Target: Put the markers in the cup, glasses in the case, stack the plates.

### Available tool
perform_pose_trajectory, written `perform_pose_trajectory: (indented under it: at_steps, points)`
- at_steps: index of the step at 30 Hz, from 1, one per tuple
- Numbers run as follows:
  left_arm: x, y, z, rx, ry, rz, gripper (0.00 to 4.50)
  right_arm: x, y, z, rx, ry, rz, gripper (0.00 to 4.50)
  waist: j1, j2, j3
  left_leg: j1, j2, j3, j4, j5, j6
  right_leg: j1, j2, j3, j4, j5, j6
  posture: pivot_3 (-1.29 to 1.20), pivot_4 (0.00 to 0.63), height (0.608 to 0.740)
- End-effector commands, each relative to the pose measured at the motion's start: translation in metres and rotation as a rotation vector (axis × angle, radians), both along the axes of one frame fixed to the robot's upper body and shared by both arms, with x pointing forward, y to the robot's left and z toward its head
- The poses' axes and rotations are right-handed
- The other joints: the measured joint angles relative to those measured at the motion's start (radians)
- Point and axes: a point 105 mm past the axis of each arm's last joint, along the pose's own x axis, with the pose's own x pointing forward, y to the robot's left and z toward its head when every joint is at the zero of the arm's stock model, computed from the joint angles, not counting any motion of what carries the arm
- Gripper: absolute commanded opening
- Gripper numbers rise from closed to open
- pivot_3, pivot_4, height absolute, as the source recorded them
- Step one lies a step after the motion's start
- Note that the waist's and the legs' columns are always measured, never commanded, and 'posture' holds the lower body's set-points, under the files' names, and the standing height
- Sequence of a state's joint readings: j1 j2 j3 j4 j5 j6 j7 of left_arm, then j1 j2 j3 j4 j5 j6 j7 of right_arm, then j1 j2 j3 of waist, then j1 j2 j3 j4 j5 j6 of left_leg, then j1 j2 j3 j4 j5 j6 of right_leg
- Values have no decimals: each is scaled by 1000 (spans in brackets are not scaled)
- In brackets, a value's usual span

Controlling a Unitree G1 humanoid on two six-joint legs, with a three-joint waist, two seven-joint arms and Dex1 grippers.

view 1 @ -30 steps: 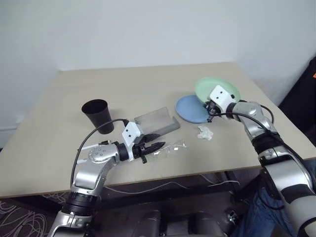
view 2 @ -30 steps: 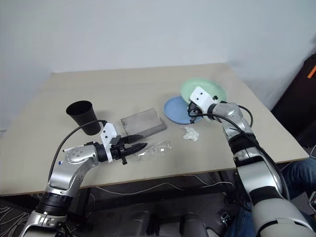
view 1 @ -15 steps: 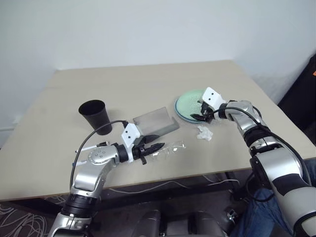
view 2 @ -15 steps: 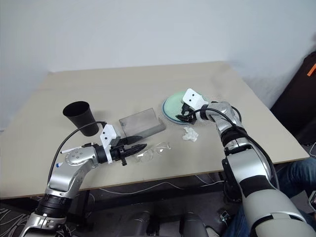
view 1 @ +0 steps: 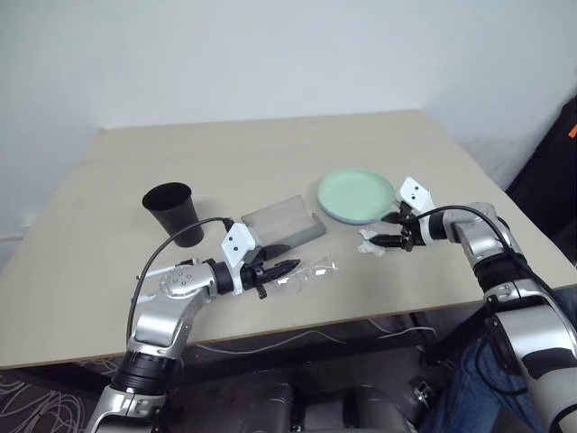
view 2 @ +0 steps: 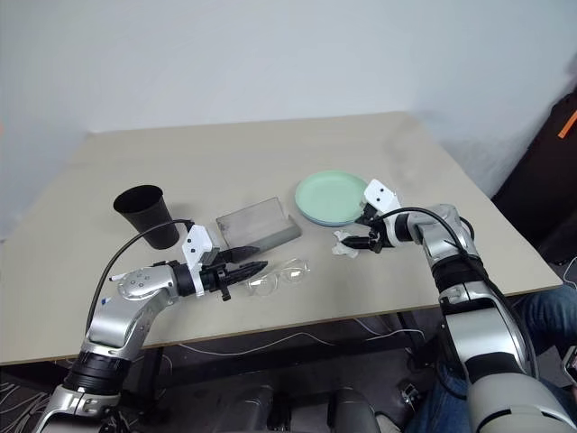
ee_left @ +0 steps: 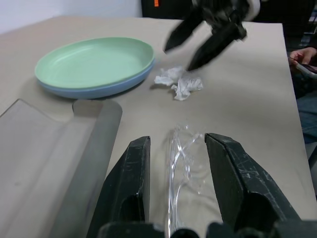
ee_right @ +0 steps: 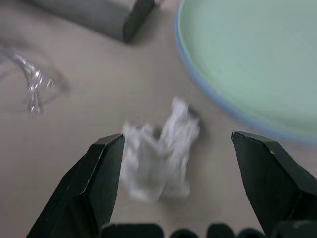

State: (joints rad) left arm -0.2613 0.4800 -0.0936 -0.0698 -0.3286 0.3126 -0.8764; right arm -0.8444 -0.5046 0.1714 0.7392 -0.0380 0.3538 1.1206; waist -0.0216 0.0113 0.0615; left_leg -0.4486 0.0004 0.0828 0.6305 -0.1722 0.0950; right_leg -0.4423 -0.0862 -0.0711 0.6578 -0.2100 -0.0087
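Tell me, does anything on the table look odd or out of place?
Yes: a crumpled white scrap lies loose beside the stacked plates; it looks like litter. The right gripper hovers open over it. The glasses lie outside the open case.

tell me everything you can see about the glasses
The glasses are a pair with clear lenses and a thin, nearly colourless frame, seemingly plastic. They lie on the table near its front edge, in front of the grey case. The left gripper has a finger on each side of their end.
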Motion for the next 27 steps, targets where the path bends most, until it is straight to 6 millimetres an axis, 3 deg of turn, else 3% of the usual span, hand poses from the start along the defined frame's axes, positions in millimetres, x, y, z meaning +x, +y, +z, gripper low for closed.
perform_pose_trajectory:
  at_steps: [1, 9, 12, 21, 27]
  points:
    - [5, -2, 13, -10, -55, -11, 1754, 0, 4, 9, -3, -7, -9, 3743, 0, 0, 0, 0, 0, 0, 0, 0, 0, 0, 0, 0, 0, 0, 0, 0, 0, 721]
    - [7, -4, 13, -12, -60, -14, 1754, 3, 14, -8, -33, 30, -55, 3743, 1, 0, 0, 0, 1, 2, 1, 0, 0, 0, 0, 0, 0, 1, 0, 0, 0, 721]
    - [7, -4, 12, -14, -62, -10, 1754, 7, 15, -6, -28, 12, -72, 3162, 2, 0, 0, 0, 1, 3, 1, 0, 0, 0, 0, 0, 0, 1, 0, 0, 0, 721]
    - [5, 0, 12, -12, -64, 7, 1754, 7, 19, 10, -25, -24, -13, 15, 1, 0, 0, 0, 1, 4, 1, 0, 0, 0, 0, 0, 0, 1, 0, 0, 0, 721]
    - [5, 2, 12, -9, -64, 13, 1754, 28, 24, 47, 19, -187, -55, 15, 1, 0, 0, 0, 2, 4, 1, 0, 0, 0, 0, 0, 0, 1, 0, 0, 0, 721]
